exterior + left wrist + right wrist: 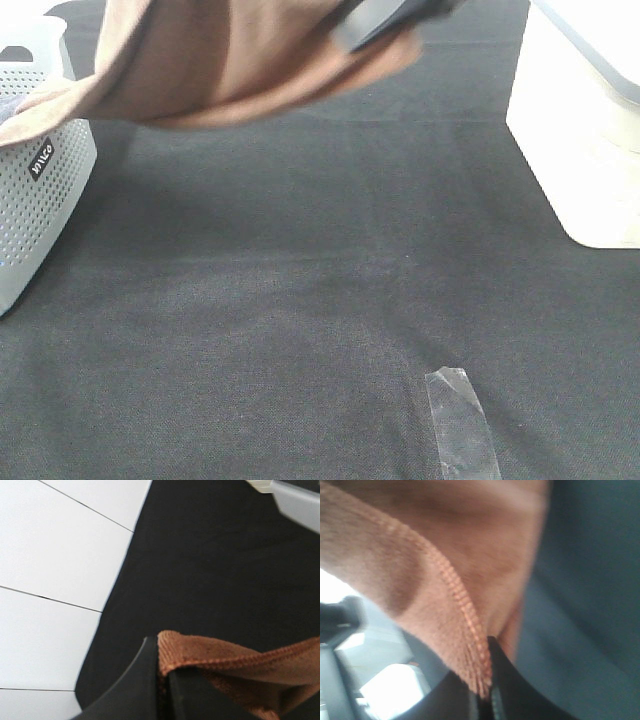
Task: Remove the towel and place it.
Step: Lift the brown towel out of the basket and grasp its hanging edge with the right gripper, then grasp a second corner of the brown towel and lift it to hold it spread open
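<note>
- Nearest to me, a short strip of clear tape (462,420) lies flat on the table (250,400), towards the right of its near edge.
- A black cloth (300,260) covers the table; its middle carries nothing else, and nothing stands between the tape and the far side.
- At the left edge stands a white perforated basket (40,200) with a small black label on its wall.
- At the right edge, further back, is a white smooth-walled bin (580,130), well apart from the basket.
- The left pincer (162,690) is clenched: its two dark jaws press together on a hemmed corner of the towel (240,665), with the stitched edge folding out just above them. Beyond it are the black cloth and the white floor tiles (50,555).
- The right pincer (487,695) is also clenched, gripping the towel's stitched hem so that the brown plush bunches and fans away from the jaws. From the high camera its dark body and a light grey finger part show, at the towel's right end.
- The towel is lifted off the table along the far side, up at the top of the high view. Its long axis runs left to right, sagging in the middle. The left end passes across the basket's top; I cannot tell if it touches the rim. The right end rises to the right pincer, short of the bin.
</note>
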